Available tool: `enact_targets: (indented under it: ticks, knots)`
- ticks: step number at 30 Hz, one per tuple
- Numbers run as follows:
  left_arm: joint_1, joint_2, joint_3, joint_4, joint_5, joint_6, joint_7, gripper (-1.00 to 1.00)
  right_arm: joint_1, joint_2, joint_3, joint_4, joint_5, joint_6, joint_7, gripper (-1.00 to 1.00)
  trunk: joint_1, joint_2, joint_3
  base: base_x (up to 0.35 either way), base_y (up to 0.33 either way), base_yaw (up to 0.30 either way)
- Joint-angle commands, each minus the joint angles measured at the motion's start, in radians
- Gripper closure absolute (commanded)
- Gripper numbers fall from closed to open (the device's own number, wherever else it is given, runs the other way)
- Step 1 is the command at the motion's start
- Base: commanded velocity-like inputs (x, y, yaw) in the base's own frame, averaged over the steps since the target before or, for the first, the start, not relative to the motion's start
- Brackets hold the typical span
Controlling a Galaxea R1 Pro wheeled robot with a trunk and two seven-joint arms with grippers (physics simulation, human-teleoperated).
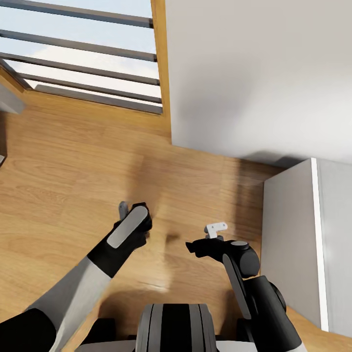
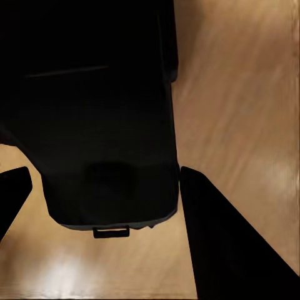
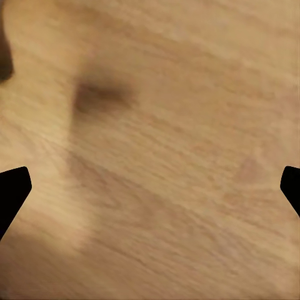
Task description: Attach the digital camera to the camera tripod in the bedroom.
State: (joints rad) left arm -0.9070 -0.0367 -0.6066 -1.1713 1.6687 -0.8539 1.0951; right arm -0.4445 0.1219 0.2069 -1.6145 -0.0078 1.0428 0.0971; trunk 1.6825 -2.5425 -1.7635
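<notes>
The digital camera (image 2: 100,112) is a black boxy body seen close up in the left wrist view, sitting between the two dark fingers (image 2: 212,237). My left gripper (image 2: 103,181) is shut on it. In the head view the left gripper (image 1: 128,212) hangs over the wood plank floor (image 1: 58,186), and the wrist hides most of the camera. My right gripper (image 1: 201,238) hovers over bare floor a little to the right. It is open, with its fingertips (image 3: 14,187) wide apart and nothing between them. The camera tripod is out of view.
A tall wood-framed window (image 1: 83,49) with dark bars is at the far left. A light grey wall (image 1: 254,73) runs behind. A white cabinet side (image 1: 293,239) stands close on the right of the right arm. A grey object (image 1: 7,100) pokes in at the left edge.
</notes>
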Motion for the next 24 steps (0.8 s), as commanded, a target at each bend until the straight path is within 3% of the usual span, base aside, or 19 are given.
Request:
enact_targets:
  ticks: [1, 5, 8, 13, 14, 15, 17, 18, 22, 23, 24]
  knots:
    - [0.000, 0.018, -0.024, -0.029, -0.003, 0.003, 0.026, 1.00, 0.000, 0.000, -0.001, -0.001, 0.000, 0.004, 0.003, -1.00, 0.000, 0.000, -0.001, 0.000, 0.000, 0.000]
    - [-0.001, 0.074, -0.077, -0.113, -0.002, 0.016, 0.083, 1.00, 0.000, 0.000, -0.004, -0.001, 0.000, 0.004, 0.003, -1.00, 0.000, 0.000, -0.001, 0.000, 0.000, 0.000]
    - [-0.001, 0.093, -0.090, -0.137, 0.000, 0.053, 0.098, 1.00, 0.000, -0.001, -0.005, -0.001, 0.000, 0.004, 0.003, -1.00, 0.000, 0.000, -0.001, 0.000, 0.000, 0.000]
    - [-0.001, 0.117, -0.096, -0.168, 0.003, 0.248, 0.133, 1.00, -0.002, 0.000, -0.008, -0.001, 0.000, 0.004, 0.003, -1.00, 0.000, 0.000, -0.001, 0.000, 0.000, 0.000]
    - [-0.001, 0.117, -0.096, -0.168, 0.003, 0.248, 0.133, 1.00, -0.002, 0.000, -0.008, -0.001, 0.000, 0.004, 0.003, -1.00, 0.000, 0.000, -0.001, 0.000, 0.000, 0.000]
    - [-0.001, 0.120, -0.095, -0.172, 0.002, 0.295, 0.144, 1.00, -0.003, 0.001, -0.009, -0.001, 0.000, 0.004, 0.003, -1.00, 0.000, 0.000, -0.001, 0.000, 0.000, 0.000]
    - [0.000, 0.124, -0.085, -0.182, 0.001, 0.385, 0.164, 1.00, -0.003, 0.003, -0.009, -0.001, 0.001, 0.004, 0.003, -1.00, 0.000, 0.000, -0.001, 0.000, 0.000, 0.000]
    - [0.000, 0.124, -0.085, -0.182, 0.001, 0.385, 0.164, 1.00, -0.003, 0.003, -0.009, -0.001, 0.001, 0.004, 0.003, -1.00, 0.000, 0.000, -0.001, 0.000, 0.000, 0.000]
    - [0.000, 0.133, -0.044, -0.216, -0.003, 0.571, 0.185, 1.00, -0.005, 0.006, -0.011, -0.001, 0.001, 0.004, 0.002, -1.00, 0.000, 0.000, -0.001, 0.000, 0.000, 0.000]
    - [0.000, 0.133, -0.044, -0.216, -0.003, 0.571, 0.185, 1.00, -0.005, 0.006, -0.011, -0.001, 0.001, 0.004, 0.002, -1.00, 0.000, 0.000, -0.001, 0.000, 0.000, 0.000]
    - [0.000, 0.136, -0.035, -0.228, -0.003, 0.621, 0.188, 1.00, -0.005, 0.007, -0.011, -0.001, 0.001, 0.004, 0.001, -1.00, 0.000, 0.000, -0.001, 0.000, 0.000, 0.000]
